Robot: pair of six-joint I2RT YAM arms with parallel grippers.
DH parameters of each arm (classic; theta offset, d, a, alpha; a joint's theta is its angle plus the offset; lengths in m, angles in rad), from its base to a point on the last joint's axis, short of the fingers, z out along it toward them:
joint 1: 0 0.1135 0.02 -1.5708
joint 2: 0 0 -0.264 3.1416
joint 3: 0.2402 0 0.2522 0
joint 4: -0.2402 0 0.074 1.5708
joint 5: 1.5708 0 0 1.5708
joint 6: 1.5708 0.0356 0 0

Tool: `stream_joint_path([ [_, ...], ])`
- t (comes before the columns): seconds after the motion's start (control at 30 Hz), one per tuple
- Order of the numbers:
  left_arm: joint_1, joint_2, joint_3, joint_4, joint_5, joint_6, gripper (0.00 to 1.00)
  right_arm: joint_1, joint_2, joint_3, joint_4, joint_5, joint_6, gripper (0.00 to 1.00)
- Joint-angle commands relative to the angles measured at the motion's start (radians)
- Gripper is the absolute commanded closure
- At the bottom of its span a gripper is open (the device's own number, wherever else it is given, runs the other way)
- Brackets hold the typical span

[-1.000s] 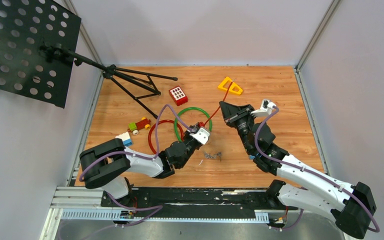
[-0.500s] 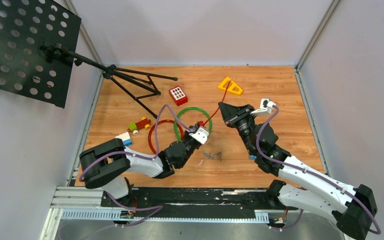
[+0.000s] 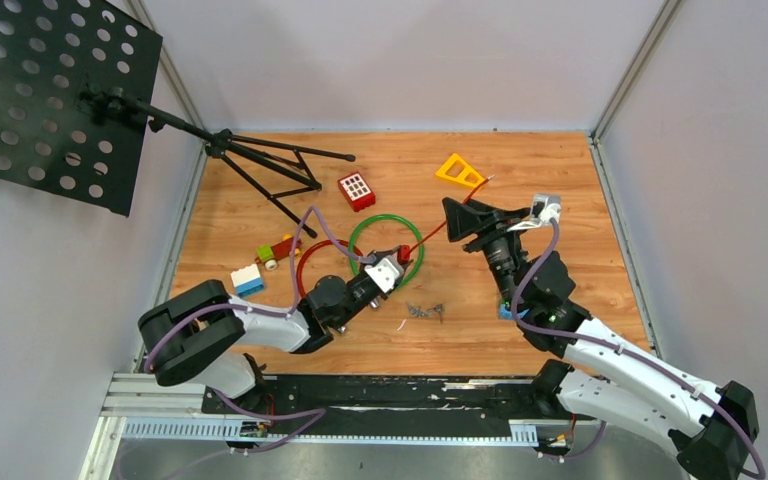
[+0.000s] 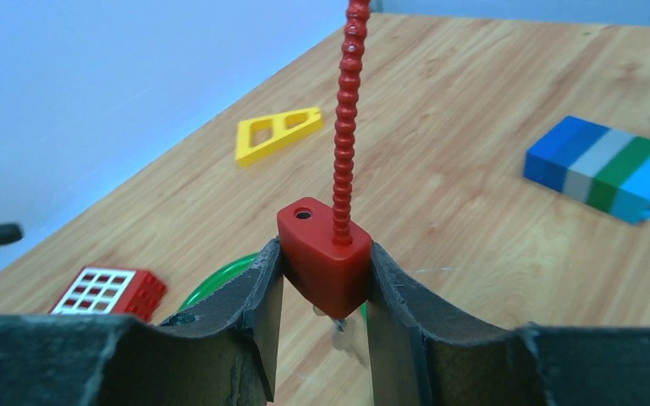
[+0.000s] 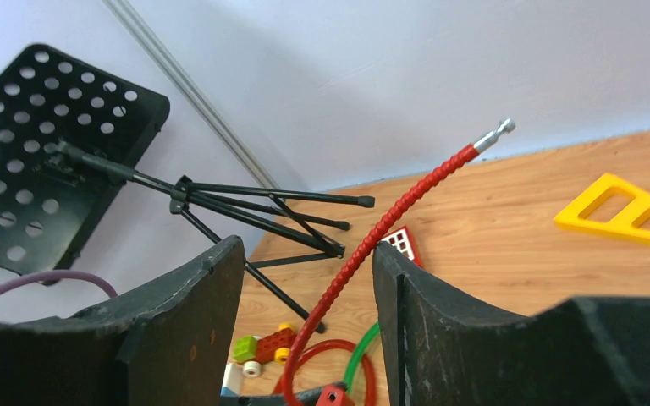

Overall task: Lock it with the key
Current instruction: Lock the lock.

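Note:
My left gripper (image 4: pixel 325 255) is shut on the red lock body (image 4: pixel 326 254), both fingers pressed on its sides. In the top view it (image 3: pixel 396 262) sits low over the table's middle. A ribbed red cable (image 4: pixel 344 110) rises from the lock and runs between the fingers of my right gripper (image 5: pixel 305 254), which stands open around it without clamping it. The cable's metal tip (image 5: pixel 498 134) is free in the air, close to the yellow triangle (image 3: pixel 460 171). A small bunch of keys (image 3: pixel 425 311) lies on the wood just right of the left gripper, with nothing holding it.
A green ring (image 3: pixel 385 250) and a red loop (image 3: pixel 325 265) lie under the left gripper. A red window brick (image 3: pixel 356 190), toy car (image 3: pixel 278 252), white-blue brick (image 3: pixel 247 279) and striped blue block (image 4: pixel 609 169) lie around. A black music stand (image 3: pixel 260 165) lies at back left.
My right gripper has opened and let go of the red cable, and has shifted right. The cable's free end swung right, just past the yellow triangle. The left gripper turned slightly in place with the lock.

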Motion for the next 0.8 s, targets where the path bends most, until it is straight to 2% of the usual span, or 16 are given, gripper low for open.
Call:
stream_joint_path([
  [0.0, 0.029, 0.026, -0.007, 0.135, 0.207, -0.001, 1.00, -0.032, -0.010, 0.024, 0.022, -0.137, -0.211, 0.40],
  [0.17, 0.110, 0.079, -0.014, 0.242, 0.352, -0.145, 1.00, -0.078, -0.025, 0.056, -0.067, -0.351, -0.323, 0.37],
  [0.27, 0.139, 0.105, -0.033, 0.329, 0.385, -0.173, 1.00, -0.096, -0.034, 0.060, -0.098, -0.448, -0.360, 0.37],
  [0.53, 0.143, 0.087, -0.016, 0.268, 0.438, -0.162, 1.00, -0.141, 0.059, 0.111, -0.135, -0.664, -0.326, 0.36],
  [0.67, 0.145, 0.088, -0.016, 0.269, 0.448, -0.163, 1.00, -0.141, 0.141, 0.139, -0.117, -0.696, -0.294, 0.37],
  [0.77, 0.143, 0.083, -0.019, 0.269, 0.434, -0.161, 1.00, -0.141, 0.189, 0.166, -0.129, -0.727, -0.288, 0.41],
])
